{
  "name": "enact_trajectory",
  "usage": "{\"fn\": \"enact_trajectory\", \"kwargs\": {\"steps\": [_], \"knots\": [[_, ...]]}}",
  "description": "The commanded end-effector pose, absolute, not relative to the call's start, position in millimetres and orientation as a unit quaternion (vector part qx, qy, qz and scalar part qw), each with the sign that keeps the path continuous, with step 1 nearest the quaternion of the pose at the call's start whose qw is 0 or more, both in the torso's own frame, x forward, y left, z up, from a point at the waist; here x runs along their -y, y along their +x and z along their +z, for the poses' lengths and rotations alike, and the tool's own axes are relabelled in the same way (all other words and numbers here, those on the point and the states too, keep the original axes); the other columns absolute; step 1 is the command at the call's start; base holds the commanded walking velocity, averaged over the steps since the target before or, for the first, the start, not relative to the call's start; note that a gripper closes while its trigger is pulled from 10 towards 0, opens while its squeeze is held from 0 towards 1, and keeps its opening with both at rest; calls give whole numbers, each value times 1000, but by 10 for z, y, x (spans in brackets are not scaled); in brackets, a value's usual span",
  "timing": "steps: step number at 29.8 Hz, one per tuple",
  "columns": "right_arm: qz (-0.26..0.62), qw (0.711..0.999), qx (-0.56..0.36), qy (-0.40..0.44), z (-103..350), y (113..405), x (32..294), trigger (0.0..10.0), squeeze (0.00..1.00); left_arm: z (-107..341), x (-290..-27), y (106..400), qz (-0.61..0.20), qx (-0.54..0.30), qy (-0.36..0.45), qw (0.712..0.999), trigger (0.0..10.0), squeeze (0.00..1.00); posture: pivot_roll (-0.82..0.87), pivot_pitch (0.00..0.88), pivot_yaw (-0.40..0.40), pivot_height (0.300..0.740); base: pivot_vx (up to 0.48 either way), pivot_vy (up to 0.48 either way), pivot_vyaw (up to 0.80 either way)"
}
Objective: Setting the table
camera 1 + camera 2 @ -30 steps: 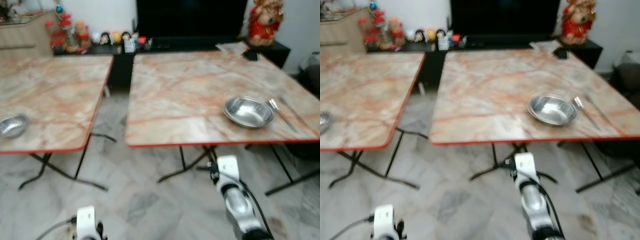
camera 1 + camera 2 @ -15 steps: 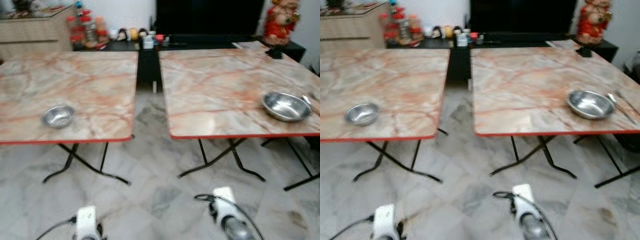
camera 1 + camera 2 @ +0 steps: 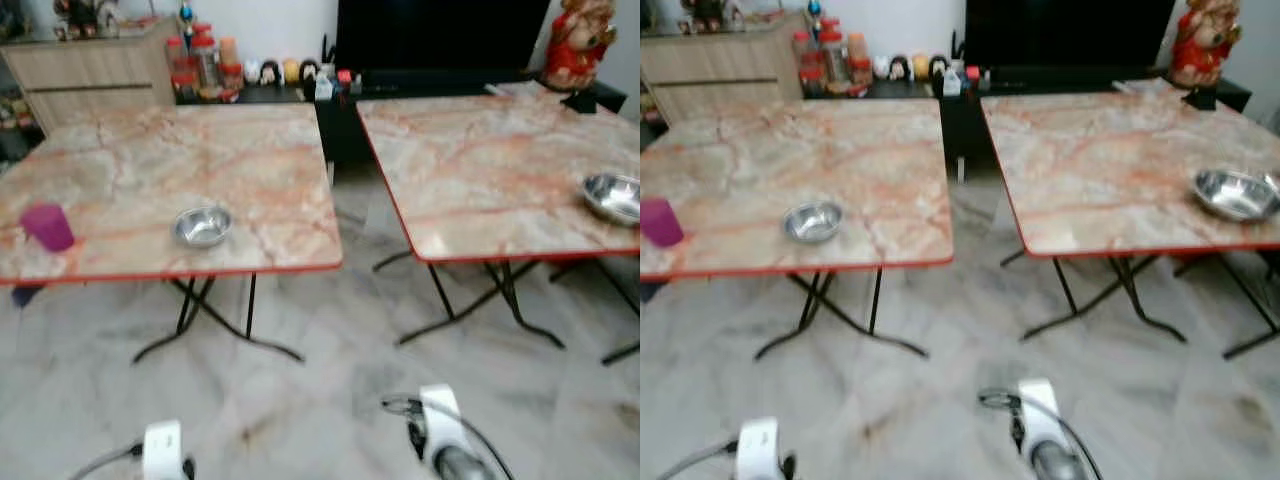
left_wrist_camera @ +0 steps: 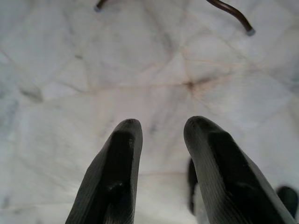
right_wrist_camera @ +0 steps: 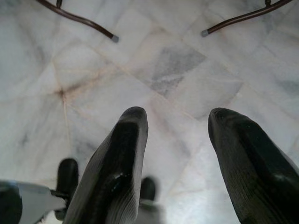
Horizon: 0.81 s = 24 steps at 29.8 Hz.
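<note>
Low over the marble floor [image 4: 84,70], my left gripper [image 4: 159,140] and right gripper [image 5: 175,126] hang spread and empty. I'd approach squarely toward the small steel bowl [image 3: 202,226] at centre-left on the left table [image 3: 130,170], beside the purple cup [image 3: 46,226]. The larger steel bowl [image 3: 1236,193] waits far right. The wrist views add table feet [image 5: 113,38].

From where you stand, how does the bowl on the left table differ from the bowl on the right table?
The left table's bowl looks smaller and deeper; the right table's bowl looks wider and shallower. The left one sits mid-table with a purple cup nearby; the right one sits at the view's right edge. Both are shiny metal, upright and empty.
</note>
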State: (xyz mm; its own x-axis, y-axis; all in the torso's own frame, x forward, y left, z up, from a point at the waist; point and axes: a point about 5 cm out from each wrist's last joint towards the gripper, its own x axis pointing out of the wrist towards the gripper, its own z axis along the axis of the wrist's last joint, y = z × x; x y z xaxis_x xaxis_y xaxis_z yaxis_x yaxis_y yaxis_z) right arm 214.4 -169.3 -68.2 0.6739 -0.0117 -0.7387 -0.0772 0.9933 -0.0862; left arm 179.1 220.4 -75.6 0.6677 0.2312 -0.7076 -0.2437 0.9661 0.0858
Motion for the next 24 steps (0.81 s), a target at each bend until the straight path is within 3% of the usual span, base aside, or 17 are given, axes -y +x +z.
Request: {"fn": "enact_trajectory", "kwargs": {"steps": [1, 7, 24], "knots": [[2, 913, -404, -53, -668, 2159, 1777, 10000, 0, -747, -2136, 1844, 115, -385, -7, 915, 10000, 0, 0, 0, 21, 740, 0, 442, 0], [7, 914, -403, -51, -666, 2171, 1731, 10000, 0, -732, -2154, 1867, 112, -383, -1, 917, 10000, 0, 2, 0, 29, 740, 0, 444, 0], [4, 906, -421, -49, -740, 2034, 1767, 10000, 0, -757, -2062, 1866, 67, -398, 31, 914, 10000, 0, -4, 0, 40, 740, 18, 0, 0]]}}
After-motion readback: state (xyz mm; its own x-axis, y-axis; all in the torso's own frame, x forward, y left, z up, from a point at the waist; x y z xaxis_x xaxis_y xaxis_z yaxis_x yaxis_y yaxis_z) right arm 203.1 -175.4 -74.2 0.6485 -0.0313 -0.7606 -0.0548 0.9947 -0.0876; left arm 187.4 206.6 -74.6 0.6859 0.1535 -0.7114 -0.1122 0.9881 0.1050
